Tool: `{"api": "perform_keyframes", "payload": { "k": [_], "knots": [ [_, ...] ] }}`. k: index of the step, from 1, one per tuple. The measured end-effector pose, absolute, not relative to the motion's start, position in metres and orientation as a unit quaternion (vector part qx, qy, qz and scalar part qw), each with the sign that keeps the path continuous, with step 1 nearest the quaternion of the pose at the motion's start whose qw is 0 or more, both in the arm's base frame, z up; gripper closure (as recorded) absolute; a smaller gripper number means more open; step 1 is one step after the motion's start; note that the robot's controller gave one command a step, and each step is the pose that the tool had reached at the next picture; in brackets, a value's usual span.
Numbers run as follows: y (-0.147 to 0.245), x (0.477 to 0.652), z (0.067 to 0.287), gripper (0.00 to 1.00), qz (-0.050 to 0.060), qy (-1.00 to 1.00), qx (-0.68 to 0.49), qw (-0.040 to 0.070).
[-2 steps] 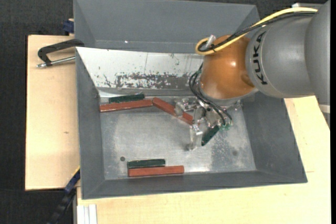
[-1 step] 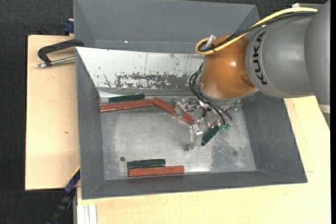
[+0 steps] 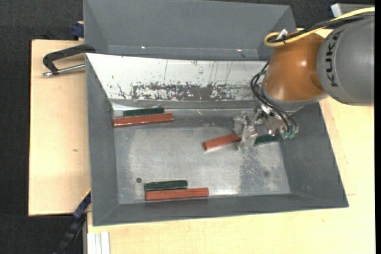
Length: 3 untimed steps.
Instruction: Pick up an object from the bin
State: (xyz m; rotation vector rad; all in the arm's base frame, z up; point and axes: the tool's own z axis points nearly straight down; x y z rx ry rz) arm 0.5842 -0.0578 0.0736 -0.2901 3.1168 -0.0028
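While the arm [image 3: 351,62] stretched in from the right, its orange wrist cover [image 3: 294,71] hung over the right half of the grey bin [image 3: 101,146]. The gripper [image 3: 245,137] was low near the bin floor, a bit right of centre. Its tip was at the right end of a red-brown stick [image 3: 220,143]. That stick lay alone mid-floor, tilted, with its left end nearer the front wall. The stick's right end met the gripper tip, but contact or a hold was not clear. Could not tell if the pincer was apart, together, or clamped on the stick; the wrist and cables hid that part.

Just right of the gripper was a green strip [image 3: 266,140], partly covered by the wrist.

Far left, by the back wall, lay a long red-brown bar [image 3: 143,120]. A dark green bar [image 3: 143,110] lay just behind it, roughly parallel. Near the front wall there was a second pair, a dark green bar [image 3: 165,185] and a red-brown bar [image 3: 177,193] just in front of it, side by side. Both pairs were well apart from the gripper. A small dark speck [image 3: 139,181] sat just left of the front pair.
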Motion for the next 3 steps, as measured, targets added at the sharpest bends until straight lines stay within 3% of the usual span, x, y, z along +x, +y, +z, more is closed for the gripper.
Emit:
{"api": "perform_keyframes", "payload": {
  "k": [1, 2, 3],
  "knots": [
    [-0.058, 0.584, 0.074, 1.00, -0.001, 0.996, -0.093, 0.006],
    [-0.067, 0.577, 0.205, 1.00, 0.000, 0.989, -0.148, 0.003],
    [-0.067, 0.576, 0.205, 0.00, 0.000, 0.989, -0.148, 0.003]
  ]
}}
